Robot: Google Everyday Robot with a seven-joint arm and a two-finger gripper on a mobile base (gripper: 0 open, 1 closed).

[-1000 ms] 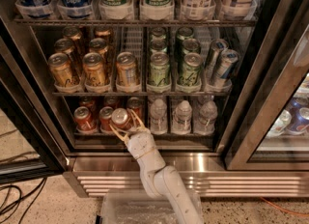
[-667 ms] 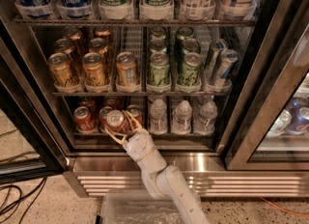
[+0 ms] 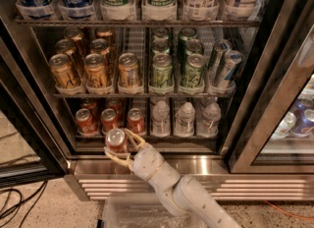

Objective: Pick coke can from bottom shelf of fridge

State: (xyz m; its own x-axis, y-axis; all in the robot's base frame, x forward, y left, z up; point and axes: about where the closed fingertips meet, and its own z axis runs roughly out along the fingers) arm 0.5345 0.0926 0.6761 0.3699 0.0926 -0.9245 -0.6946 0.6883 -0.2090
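The fridge [image 3: 147,165] stands open in front of me. My gripper [image 3: 117,143] is shut on a red coke can [image 3: 116,137] with a silver top and holds it tilted just in front of the bottom shelf's front rail [image 3: 167,136], low and left of centre. Three more coke cans [image 3: 108,120] stand in the left lanes of the bottom shelf, right behind the held one, and others show deeper in those lanes. My white arm [image 3: 162,178] reaches up from the lower middle of the view.
Clear water bottles [image 3: 185,119] fill the bottom shelf's right lanes. Gold-orange cans [image 3: 95,72] and green cans [image 3: 162,72] stand on the rack above. The open door's dark frame [image 3: 24,124] is at the left, a closed glass door [image 3: 289,99] at the right. Cables [image 3: 14,207] lie on the floor.
The gripper has moved outward with the coke can, from the front of the bottom shelf lane to just in front of the rail.
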